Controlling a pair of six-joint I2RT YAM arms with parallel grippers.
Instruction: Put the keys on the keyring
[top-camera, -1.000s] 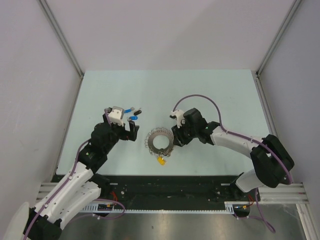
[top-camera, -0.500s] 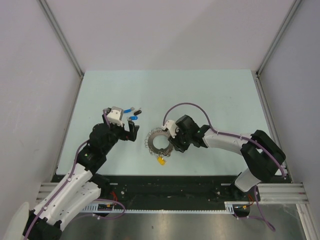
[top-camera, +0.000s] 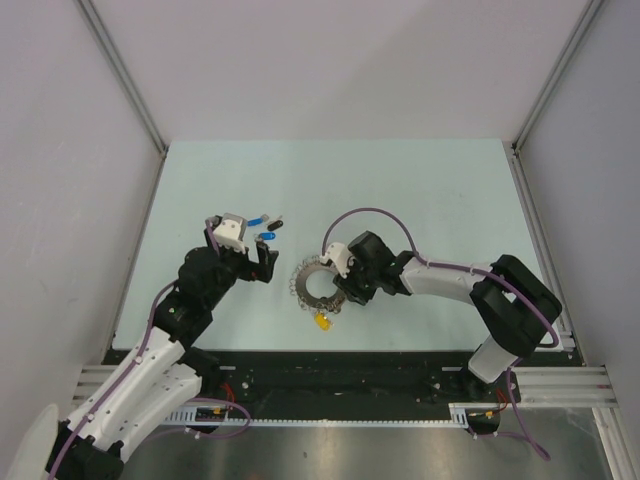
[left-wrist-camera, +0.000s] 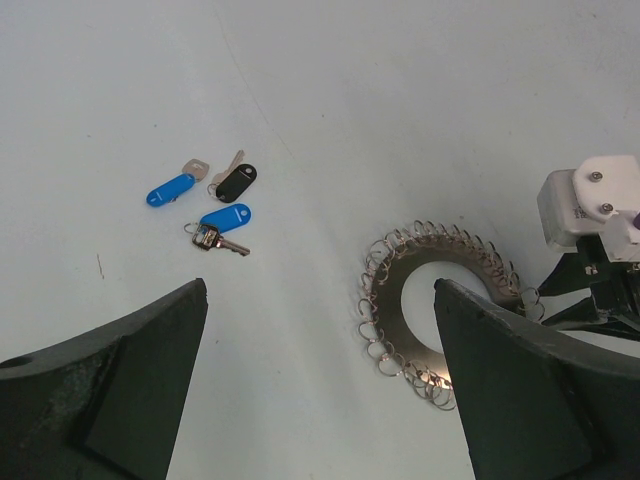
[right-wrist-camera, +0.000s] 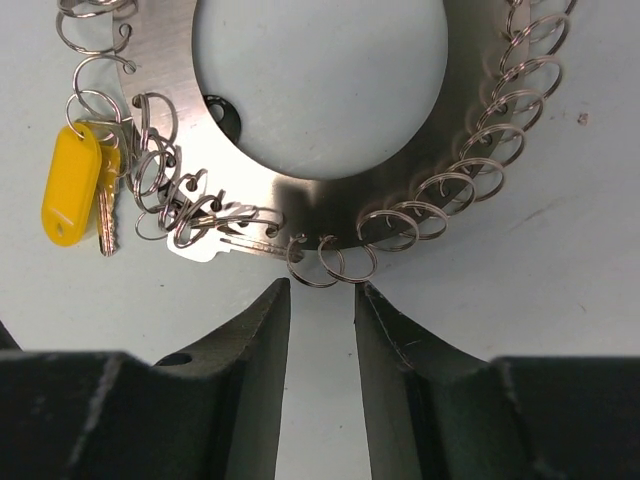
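Your right arm has swung in to the keyring, which lies mid-table with a yellow key at its 6 o'clock. The right gripper, narrowly parted and empty, faces the rim. The left gripper gapes empty. With the loose keys at 10 o'clock, this looks like steadying: pinch the rim next.

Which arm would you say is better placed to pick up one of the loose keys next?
Left: the left gripper stands wide open with the loose keys just ahead; the right gripper is down at the keyring.
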